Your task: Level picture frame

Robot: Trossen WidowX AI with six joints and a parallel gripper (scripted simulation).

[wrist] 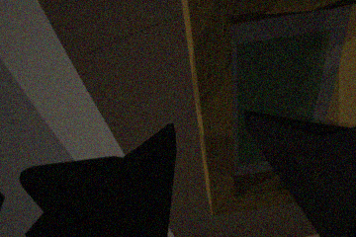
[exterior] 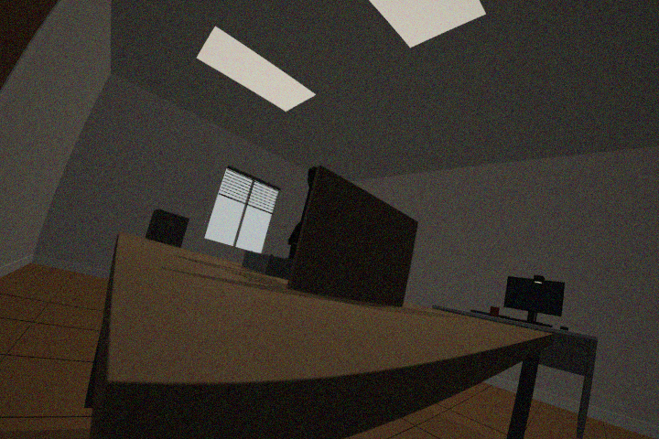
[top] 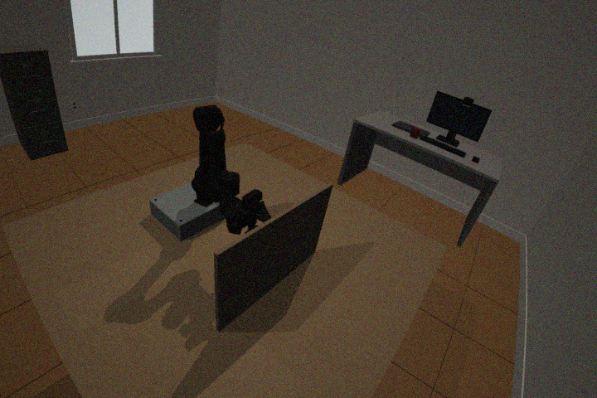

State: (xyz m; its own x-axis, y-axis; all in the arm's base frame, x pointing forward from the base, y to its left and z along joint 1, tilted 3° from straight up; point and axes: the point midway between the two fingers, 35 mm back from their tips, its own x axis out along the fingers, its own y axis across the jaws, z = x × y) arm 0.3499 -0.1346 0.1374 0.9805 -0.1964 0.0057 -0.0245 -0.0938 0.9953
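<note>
The picture frame (wrist: 215, 99), with wooden rails, a grey border and a green picture, shows at the right of the dark wrist view. It is in front of the brown wall panel (top: 271, 253) (exterior: 361, 243) (wrist: 132, 74). The top and exterior views show the panel's back, which hides the frame. The screw and notched strip are not visible. I cannot tell the frame's tilt reliably. My gripper (top: 258, 225) (wrist: 209, 123) is open and empty, close to the panel's front side. In the wrist view one frame rail appears between the fingertips, and the right finger covers part of the picture.
The panel stands upright on the tan table top (top: 134, 356) (exterior: 210, 336), with the arm's grey base block (top: 172, 206) on its front side. A desk (top: 426, 159) with a monitor (top: 458, 117) (exterior: 534, 295) and a dark cabinet (top: 31, 98) stand farther off.
</note>
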